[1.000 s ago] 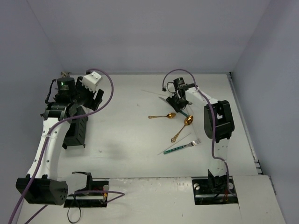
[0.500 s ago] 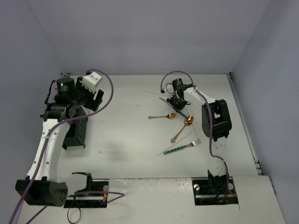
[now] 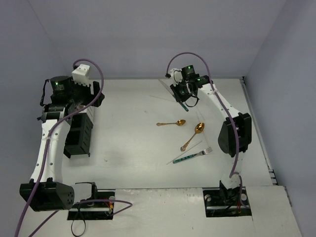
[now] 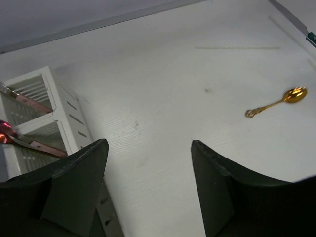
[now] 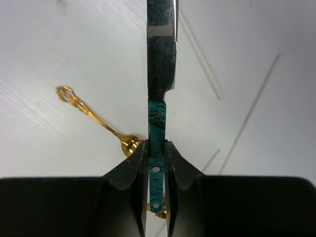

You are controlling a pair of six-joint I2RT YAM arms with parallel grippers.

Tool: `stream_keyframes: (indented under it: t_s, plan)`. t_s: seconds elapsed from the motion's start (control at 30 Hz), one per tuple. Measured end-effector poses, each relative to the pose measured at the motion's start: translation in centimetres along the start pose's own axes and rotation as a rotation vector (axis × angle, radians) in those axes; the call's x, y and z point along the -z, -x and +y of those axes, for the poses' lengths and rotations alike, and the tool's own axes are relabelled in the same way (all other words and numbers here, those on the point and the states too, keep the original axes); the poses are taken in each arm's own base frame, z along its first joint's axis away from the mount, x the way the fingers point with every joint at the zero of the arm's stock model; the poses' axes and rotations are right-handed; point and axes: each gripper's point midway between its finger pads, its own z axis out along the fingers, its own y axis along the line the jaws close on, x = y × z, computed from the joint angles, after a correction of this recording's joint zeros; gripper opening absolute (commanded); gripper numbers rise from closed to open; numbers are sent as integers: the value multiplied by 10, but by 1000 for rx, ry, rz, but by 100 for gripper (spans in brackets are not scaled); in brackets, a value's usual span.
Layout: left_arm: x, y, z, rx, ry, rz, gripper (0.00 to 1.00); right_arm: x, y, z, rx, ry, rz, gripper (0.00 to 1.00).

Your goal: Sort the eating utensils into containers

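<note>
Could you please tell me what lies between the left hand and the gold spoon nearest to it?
Nothing: in the left wrist view only bare table lies between the open left hand and that gold spoon; a thin stick lies farther off.

A polished gold metal spoon (image 4: pixel 292 95) gleams on my matt white, faintly wood-grained table (image 4: pixel 163 74). I see matt black plastic fingers (image 5: pixel 129 180) around the knife (image 5: pixel 158 113), its marbled teal handle metal-riveted, its blade glossy.

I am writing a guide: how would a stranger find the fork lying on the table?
Start at the right arm's black base. Just beyond it lies a silver fork with a teal handle, nearer than the two gold spoons; it alone has tines.
</note>
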Motion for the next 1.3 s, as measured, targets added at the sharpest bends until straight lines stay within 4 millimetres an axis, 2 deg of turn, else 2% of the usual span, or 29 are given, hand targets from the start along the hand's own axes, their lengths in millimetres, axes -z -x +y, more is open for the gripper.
stream_keyframes:
  t_s: [0.1, 0.2, 0.3, 0.47, 0.57, 0.7, 0.87, 0.93, 1.07, 1.13, 1.3]
  plan:
    - [-5, 6, 0, 163, -25, -28, 65, 36, 40, 10, -8, 6, -123, 0]
    - [-12, 13, -19, 300, -95, -55, 65, 53, 65, 32, -18, 54, -200, 0]
    - [-23, 15, -49, 392, -186, -46, 65, 56, 78, 69, -34, 139, -225, 0]
    - [-45, 7, -93, 488, -299, -3, 65, 51, 85, 132, -64, 277, -214, 0]
    - [-60, -4, -112, 533, -334, 32, 65, 48, 88, 156, -89, 331, -208, 0]
    - [-78, -20, -126, 592, -346, 82, 64, 47, 91, 167, -119, 353, -210, 0]
    - [-94, -22, -127, 631, -336, 82, 61, 49, 95, 180, -123, 371, -217, 0]
    - [-97, -21, -126, 639, -332, 75, 57, 49, 96, 186, -117, 380, -219, 0]
    - [-102, -18, -126, 647, -333, 61, 41, 51, 97, 199, -98, 396, -223, 0]
    - [-103, -18, -128, 653, -338, 60, 38, 51, 98, 203, -92, 402, -224, 0]
    - [-104, -16, -135, 675, -361, 61, 38, 51, 98, 207, -85, 403, -223, 0]
